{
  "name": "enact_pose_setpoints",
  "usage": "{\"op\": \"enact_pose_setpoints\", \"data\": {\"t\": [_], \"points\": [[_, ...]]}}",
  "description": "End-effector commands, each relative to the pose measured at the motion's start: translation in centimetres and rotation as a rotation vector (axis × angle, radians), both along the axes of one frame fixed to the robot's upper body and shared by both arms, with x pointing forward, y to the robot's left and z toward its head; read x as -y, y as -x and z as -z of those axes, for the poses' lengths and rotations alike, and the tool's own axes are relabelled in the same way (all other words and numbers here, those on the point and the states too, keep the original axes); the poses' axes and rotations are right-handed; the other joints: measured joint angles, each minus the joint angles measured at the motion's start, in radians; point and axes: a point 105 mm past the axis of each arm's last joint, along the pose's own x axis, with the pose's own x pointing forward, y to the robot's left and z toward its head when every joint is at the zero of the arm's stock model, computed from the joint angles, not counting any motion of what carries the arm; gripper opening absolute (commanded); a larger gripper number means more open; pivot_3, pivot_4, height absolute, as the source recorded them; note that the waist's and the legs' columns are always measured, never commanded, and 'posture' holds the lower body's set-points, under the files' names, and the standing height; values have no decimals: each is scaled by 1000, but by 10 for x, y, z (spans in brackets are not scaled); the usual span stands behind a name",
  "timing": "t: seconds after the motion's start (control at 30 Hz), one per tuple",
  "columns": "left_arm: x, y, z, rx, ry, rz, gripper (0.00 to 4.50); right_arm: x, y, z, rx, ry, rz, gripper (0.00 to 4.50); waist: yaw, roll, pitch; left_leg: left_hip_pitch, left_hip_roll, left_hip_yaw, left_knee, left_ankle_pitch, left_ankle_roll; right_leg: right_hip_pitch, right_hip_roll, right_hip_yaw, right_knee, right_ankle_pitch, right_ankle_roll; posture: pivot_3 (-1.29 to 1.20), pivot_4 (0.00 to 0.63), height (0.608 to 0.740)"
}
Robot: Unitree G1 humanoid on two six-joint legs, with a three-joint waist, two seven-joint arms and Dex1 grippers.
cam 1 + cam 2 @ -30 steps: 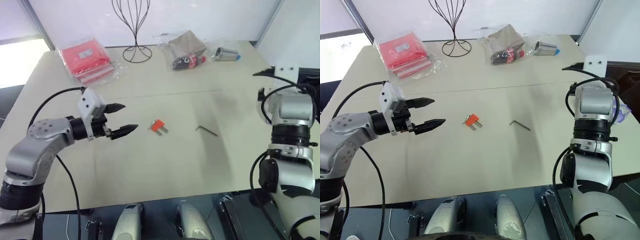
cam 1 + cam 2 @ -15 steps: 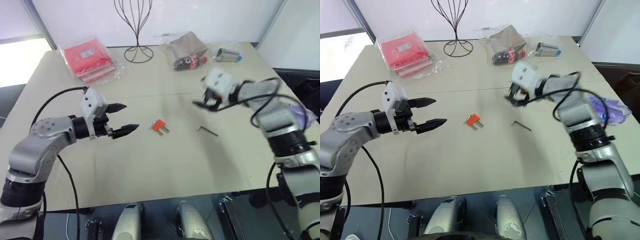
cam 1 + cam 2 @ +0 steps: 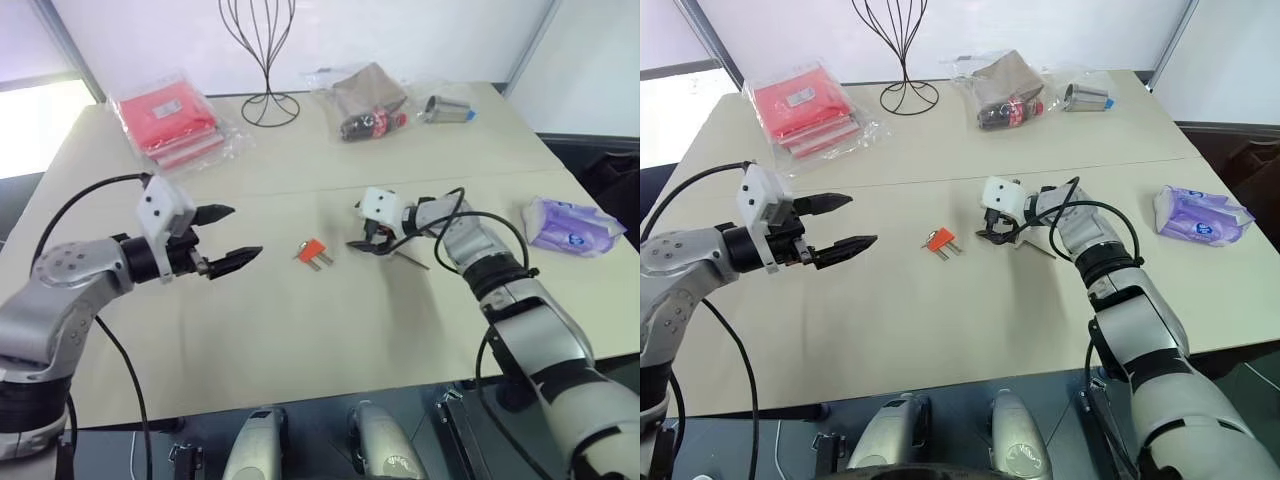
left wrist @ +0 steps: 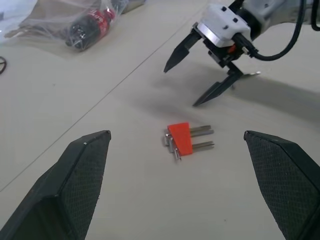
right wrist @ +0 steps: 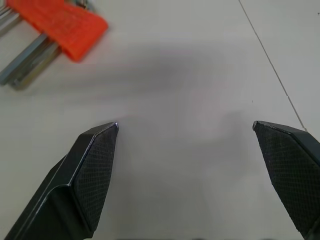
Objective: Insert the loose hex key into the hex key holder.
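The hex key holder (image 3: 313, 252), a small orange block with short metal keys sticking out, lies flat in the middle of the table. The loose hex key (image 3: 412, 262) lies to its right, a thin dark L-shaped rod. My right gripper (image 3: 360, 232) hangs low over the table between the two, open and empty, pointing toward the holder with the loose hex key just behind its fingers. The right wrist view has the holder (image 5: 60, 22) ahead of the open fingers. To the left of the holder, my left gripper (image 3: 245, 232) is open and empty and points at it (image 4: 180, 140).
Red packets in clear plastic (image 3: 165, 120) lie at the back left beside a black wire stand (image 3: 262, 60). A plastic bag with a bottle (image 3: 370, 100) and a metal cylinder (image 3: 448, 108) are at the back. A purple tissue pack (image 3: 570, 225) lies at the right edge.
My right arm has swung in from the right edge and down to the table between the holder and the loose hex key, its wrist turning. The left gripper has stayed put.
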Motion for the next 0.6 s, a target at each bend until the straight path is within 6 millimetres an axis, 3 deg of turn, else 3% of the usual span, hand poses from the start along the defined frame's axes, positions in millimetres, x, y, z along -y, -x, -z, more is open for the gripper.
{"op": "enact_pose_setpoints", "data": {"t": [0.03, 0.3, 0.6], "points": [[-4, 4, -13, 51, -12, -10, 4500, -10, 2, 2, -9, -7, -34, 4475, -2, 0, 0, 0, 0, 0, 0, 0, 0, 0, 0, 0, 0, 0, 0, 0, 150, 740], [-7, 2, -15, 54, -20, -19, 4500, -38, 26, 9, -79, -39, -176, 4475, -10, 0, 0, 0, 0, 0, -1, 0, 0, 0, 0, 0, 0, 0, 0, 0, 150, 740], [-6, 1, -16, 56, -26, -15, 4500, -61, 44, 9, -102, -107, -206, 4475, -10, 0, 0, 0, 0, 0, -1, 0, 0, -1, 0, 0, 0, 0, 0, 0, 150, 740]]}}
